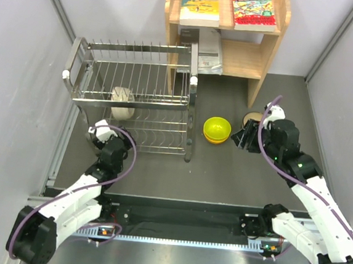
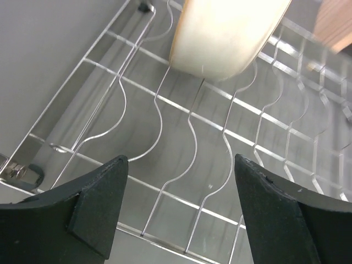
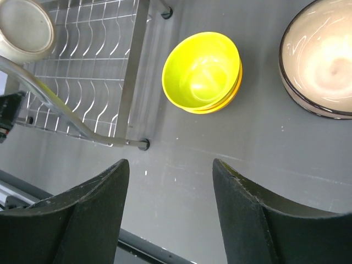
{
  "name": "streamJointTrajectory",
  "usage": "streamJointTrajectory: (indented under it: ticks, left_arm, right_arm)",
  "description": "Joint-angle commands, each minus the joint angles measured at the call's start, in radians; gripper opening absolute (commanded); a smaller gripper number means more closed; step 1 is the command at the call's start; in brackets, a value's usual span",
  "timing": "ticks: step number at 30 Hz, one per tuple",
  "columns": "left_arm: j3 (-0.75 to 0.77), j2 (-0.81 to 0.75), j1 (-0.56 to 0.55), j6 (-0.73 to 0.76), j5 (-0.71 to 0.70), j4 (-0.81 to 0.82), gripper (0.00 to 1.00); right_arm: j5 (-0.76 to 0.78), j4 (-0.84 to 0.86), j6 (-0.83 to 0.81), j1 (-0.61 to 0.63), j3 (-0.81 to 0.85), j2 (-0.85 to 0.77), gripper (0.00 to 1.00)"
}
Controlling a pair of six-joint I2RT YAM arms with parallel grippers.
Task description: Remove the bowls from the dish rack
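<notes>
**Bowls: one in the rack, three out on the worktop**

Four bowls show.
- Cream-white bowl (image 1: 122,102): stands on edge in the lower tier of the dish rack (image 1: 144,73), left of centre. Upper-tier wires cross it in the top view, and the left wrist view cuts off its top.
- Yellow-green bowl (image 3: 201,71): nested in the orange bowl (image 3: 234,98) on the worktop (image 3: 220,159), just right of the rack. Only a sliver of orange rim shows.
- Pinkish-brown bowl (image 3: 322,60), pale inside: further right, apart from the pair. The right wrist view cuts it off at the frame edge, and from above the right arm mostly hides it.

Left tool (image 2: 180,187): jaws wide apart, nothing between them. It points at the lower-tier wires with the cream-white bowl ahead, not touching. Its fingers are hard to make out from above.

Right tool (image 3: 170,181): jaws apart, empty, over bare worktop near the nested pair. It's well above the worktop.

Wooden bookshelf (image 1: 266,59): behind the rack, top cut off.
</notes>
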Motion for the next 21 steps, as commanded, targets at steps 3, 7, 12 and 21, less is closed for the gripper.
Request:
streamJointTrajectory:
  ticks: [3, 7, 12, 21]
  left_arm:
    - [-0.005, 0.028, 0.007, 0.087, -0.079, 0.336, 0.81]
    - [0.006, 0.104, 0.026, 0.164, -0.075, 0.410, 0.89]
    - [0.058, 0.222, 0.118, 0.157, 0.020, 0.399, 0.99]
    - [0.086, 0.328, 0.203, 0.256, 0.159, 0.538, 0.99]
  right_arm:
    - [-0.029, 0.048, -0.019, -0.002, 0.007, 0.004, 0.62]
    - [-0.042, 0.053, -0.013, -0.002, -0.006, 0.005, 0.62]
    - [-0.047, 0.048, -0.018, 0.000, -0.013, -0.016, 0.63]
    - [-0.081, 0.097, -0.024, 0.000, -0.075, -0.025, 0.63]
